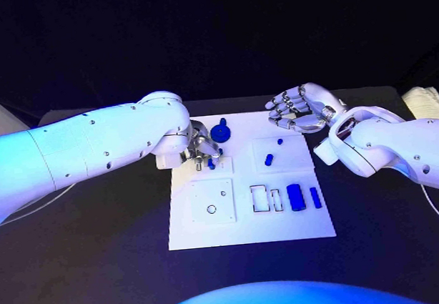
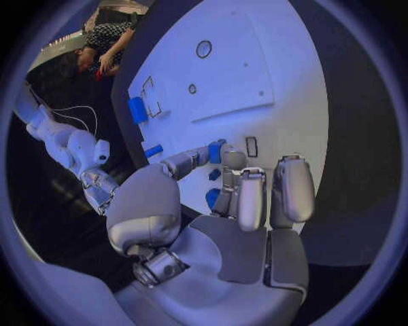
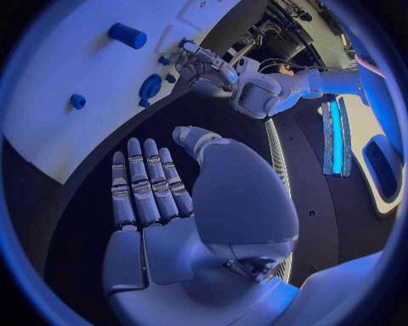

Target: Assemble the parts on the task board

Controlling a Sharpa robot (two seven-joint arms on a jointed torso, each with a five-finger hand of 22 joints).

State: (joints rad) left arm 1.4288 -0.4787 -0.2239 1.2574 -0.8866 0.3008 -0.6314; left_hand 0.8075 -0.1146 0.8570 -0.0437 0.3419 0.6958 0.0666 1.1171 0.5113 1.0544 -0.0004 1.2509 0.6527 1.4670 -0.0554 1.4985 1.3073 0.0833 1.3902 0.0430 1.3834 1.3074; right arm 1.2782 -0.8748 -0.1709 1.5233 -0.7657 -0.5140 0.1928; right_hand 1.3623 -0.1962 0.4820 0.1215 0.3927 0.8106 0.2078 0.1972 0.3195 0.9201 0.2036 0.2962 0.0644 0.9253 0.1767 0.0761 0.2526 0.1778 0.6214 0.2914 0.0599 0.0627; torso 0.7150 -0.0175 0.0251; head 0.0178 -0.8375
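The white task board (image 1: 252,224) lies mid-table. My left hand (image 1: 201,150) hovers over its far left part and pinches a small blue part (image 2: 216,152) between thumb and fingertip, close above the board (image 2: 255,75). A round blue part (image 1: 222,131) sits just beyond that hand. My right hand (image 1: 299,109) hangs over the board's far right corner, its fingers (image 3: 149,187) stretched out and holding nothing. Two small blue pegs (image 1: 279,142) (image 1: 268,159) stand in the right square plate. Two blue bars (image 1: 295,197) (image 1: 315,197) lie near the front right.
Dark rectangular outlines (image 1: 259,197) lie beside the blue bars. A square plate with a round hole (image 1: 212,201) takes up the board's left front. The black table (image 1: 93,242) surrounds the board. A pale object (image 1: 422,98) sits at the far right edge.
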